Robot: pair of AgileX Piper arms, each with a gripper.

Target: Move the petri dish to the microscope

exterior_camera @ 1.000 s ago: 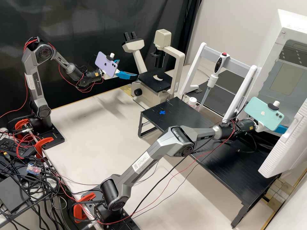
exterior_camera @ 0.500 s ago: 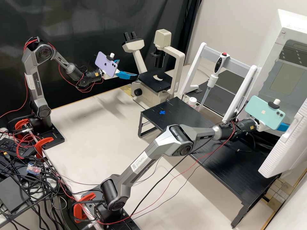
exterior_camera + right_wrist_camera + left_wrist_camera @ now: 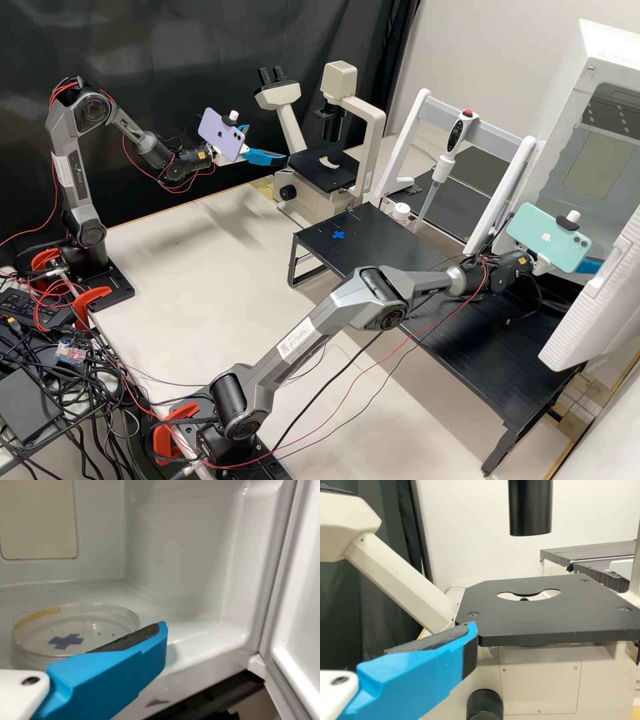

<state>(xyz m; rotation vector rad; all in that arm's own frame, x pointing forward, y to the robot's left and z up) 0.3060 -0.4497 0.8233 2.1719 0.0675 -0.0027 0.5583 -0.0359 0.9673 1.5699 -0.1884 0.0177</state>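
One petri dish (image 3: 87,630) lay inside the white chamber (image 3: 603,47), high view's right, near the wide-set right gripper (image 3: 588,267). Left gripper (image 3: 267,143), likewise wide, hung near the microscope (image 3: 320,175), upper centre.

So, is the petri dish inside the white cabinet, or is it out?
In: the petri dish lies flat on the white cabinet's floor, within its walls.

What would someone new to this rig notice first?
Probably the pastel phones in the high view: a purple one before the black curtain, a mint-green one by the open white chamber. Next, the cream metal microscope beyond the purple one. Inside the chamber, a clear round petri dish lies near the right arm's blue finger.
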